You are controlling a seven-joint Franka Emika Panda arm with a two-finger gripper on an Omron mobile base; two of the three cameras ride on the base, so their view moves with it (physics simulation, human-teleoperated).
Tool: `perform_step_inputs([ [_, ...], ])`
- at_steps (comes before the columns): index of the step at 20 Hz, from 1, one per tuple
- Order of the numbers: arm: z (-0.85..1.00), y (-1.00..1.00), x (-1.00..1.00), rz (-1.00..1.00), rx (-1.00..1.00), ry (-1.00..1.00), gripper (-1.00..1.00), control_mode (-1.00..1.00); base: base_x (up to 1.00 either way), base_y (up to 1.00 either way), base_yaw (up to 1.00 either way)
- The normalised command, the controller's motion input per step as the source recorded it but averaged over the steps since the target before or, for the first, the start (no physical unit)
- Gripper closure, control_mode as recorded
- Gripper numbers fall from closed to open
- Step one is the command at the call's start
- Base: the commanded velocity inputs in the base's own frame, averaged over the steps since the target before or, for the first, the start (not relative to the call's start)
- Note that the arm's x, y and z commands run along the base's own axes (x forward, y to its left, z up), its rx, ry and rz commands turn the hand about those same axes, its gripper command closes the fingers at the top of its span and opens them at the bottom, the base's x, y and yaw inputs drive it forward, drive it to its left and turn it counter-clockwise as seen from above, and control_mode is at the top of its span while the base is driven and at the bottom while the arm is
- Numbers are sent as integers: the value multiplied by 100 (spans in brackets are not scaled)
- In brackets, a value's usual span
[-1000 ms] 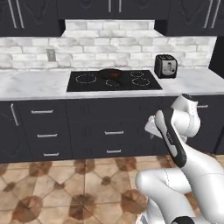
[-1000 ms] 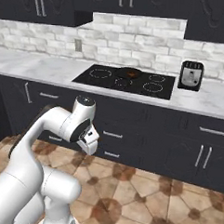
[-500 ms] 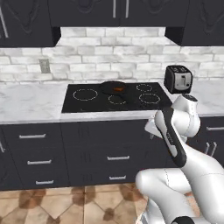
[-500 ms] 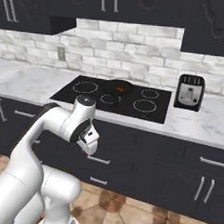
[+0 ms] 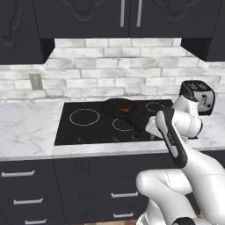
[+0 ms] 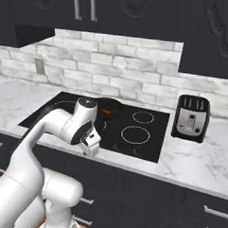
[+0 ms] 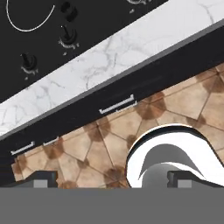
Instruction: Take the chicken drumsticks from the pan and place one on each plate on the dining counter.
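Dark kitchen, marble worktop (image 5: 26,132): drumsticks (image 5: 125,109) seen untouched in pan (image 5: 117,106) on stove (image 6: 134,131); gripper (image 6: 91,148) held spread, empty, at counter edge. Both transfers judged outstanding.

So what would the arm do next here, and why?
Probably lift and reach forward over the stove toward the pan. The end effector hangs open and empty at the counter's front edge, short of the pan, where an orange-brown drumstick sits on a rear burner.
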Motion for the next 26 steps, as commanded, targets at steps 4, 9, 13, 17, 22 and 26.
perform_step_inputs([
  [4, 0, 0, 0, 0, 0, 0, -100, 100, 89, 19, -1],
  [9, -1, 17, 31, -2, 0, 0, -100, -100, 27, 13, -1],
  [13, 16, 11, 23, -7, 0, 0, -100, -100, 0, 0, 0],
  [17, 47, 0, 28, -1, -3, 0, -100, -100, 0, 0, 0],
  [22, 22, 1, 63, 0, -10, 0, -100, -100, 0, 0, 0],
  [26, -13, 8, 86, 0, -12, -4, -100, -100, 0, 0, 0],
])
